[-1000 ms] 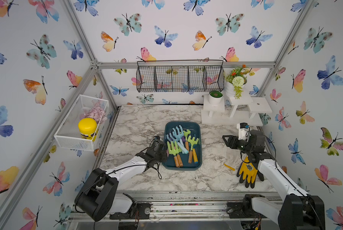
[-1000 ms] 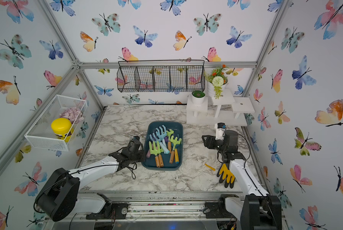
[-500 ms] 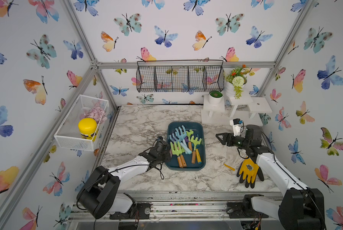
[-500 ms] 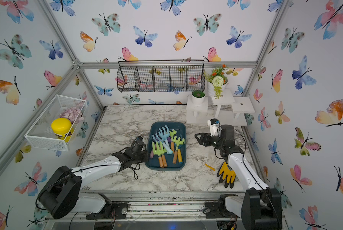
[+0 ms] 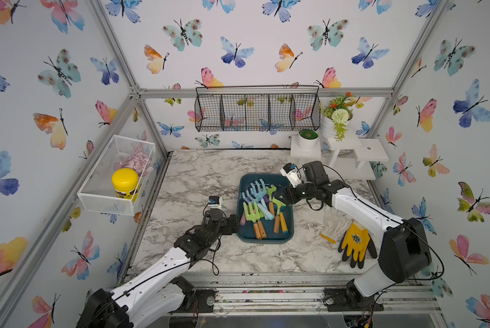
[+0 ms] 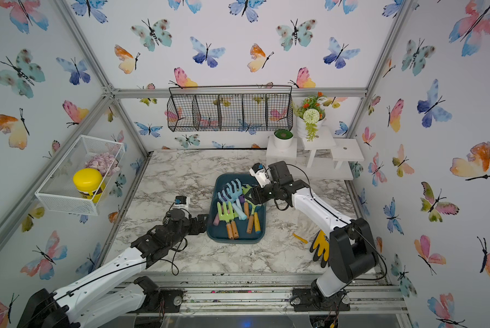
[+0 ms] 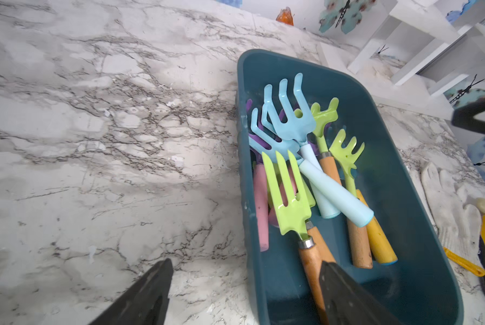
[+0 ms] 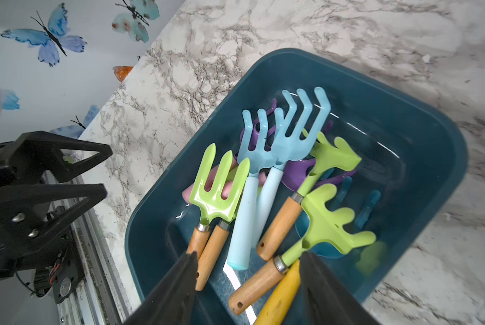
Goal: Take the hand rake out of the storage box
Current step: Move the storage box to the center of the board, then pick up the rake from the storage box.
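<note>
Since a second ago the left fingers point(image 7: 145, 295) have sprung wide, empty, straddling a wall of the storage box point(image 7: 390, 146). The right fingers point(image 8: 325, 289) hover parted, empty, above tool handles point(image 8: 277, 225). The blue hand rake point(image 8: 300, 132) lies inside. The badge on the yellow glove point(image 5: 356, 241) is unreadable.

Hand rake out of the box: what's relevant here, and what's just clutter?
Job:
- storage box
- hand rakes piled inside it
- left gripper, open at the box's side
- right gripper, open over the rakes

Lying about:
- yellow glove
- white glove
- yellow-lidded jar
- white mesh basket
- black wire basket
- potted plants
</note>
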Robot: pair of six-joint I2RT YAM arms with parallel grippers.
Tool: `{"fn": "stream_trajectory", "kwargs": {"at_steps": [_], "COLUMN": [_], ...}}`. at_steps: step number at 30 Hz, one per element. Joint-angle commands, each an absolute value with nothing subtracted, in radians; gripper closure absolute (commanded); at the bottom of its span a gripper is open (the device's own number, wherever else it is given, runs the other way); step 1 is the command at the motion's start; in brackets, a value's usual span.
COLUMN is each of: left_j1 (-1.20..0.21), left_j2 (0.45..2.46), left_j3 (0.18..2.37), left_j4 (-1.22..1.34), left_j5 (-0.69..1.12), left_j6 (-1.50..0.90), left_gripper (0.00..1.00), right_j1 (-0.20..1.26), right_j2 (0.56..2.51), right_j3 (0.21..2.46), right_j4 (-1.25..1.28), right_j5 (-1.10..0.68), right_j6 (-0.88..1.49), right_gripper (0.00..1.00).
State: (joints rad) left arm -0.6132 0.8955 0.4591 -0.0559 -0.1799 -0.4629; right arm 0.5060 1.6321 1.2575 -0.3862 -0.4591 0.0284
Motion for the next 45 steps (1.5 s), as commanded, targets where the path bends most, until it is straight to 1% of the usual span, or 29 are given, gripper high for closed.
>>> {"fn": "stream_trajectory", "kwargs": {"at_steps": [1,3,8,16,23,28,32,37,41,45], "left_j1": [-0.599,-0.597,-0.597,-0.597,-0.597,-0.597,-0.597,-0.597,-0.597,-0.597], "left_j2": [0.791,0.753,0.696,0.683,0.662,0.64,0.646,0.645,0.646,0.646], "left_j3": [0.372,0.337,0.278,0.235,0.218,0.204,0.206,0.204,0.203,0.202], "left_j4": [0.005,0.017,0.035,0.11,0.124,0.136,0.137,0.141,0.14,0.142], "left_j5": [-0.165,-0.142,-0.082,-0.063,-0.041,-0.029,-0.031,-0.028,-0.026,-0.026], "left_j6": [-0.399,-0.381,-0.353,-0.341,-0.339,-0.337,-0.337,-0.337,-0.336,-0.336], "left_gripper": [0.07,0.04,0.03,0.03,0.03,0.06,0.06,0.06,0.06,0.07], "right_j1": [0.537,0.561,0.602,0.656,0.687,0.692,0.695,0.699,0.703,0.706], "right_j2": [1.711,1.761,1.858,1.971,2.068,2.089,2.1,2.104,2.109,2.105], "right_j3": [1.349,1.398,1.479,1.568,1.644,1.634,1.626,1.613,1.614,1.609], "right_j4": [-0.522,-0.559,-0.613,-0.666,-0.717,-0.709,-0.706,-0.695,-0.701,-0.706], "right_j5": [-0.369,-0.34,-0.302,-0.281,-0.26,-0.249,-0.253,-0.256,-0.253,-0.245], "right_j6": [-0.053,-0.07,-0.1,-0.107,-0.1,-0.098,-0.09,-0.078,-0.07,-0.064], "right_gripper": [0.39,0.4,0.45,0.44,0.44,0.51,0.55,0.64,0.67,0.74]}}
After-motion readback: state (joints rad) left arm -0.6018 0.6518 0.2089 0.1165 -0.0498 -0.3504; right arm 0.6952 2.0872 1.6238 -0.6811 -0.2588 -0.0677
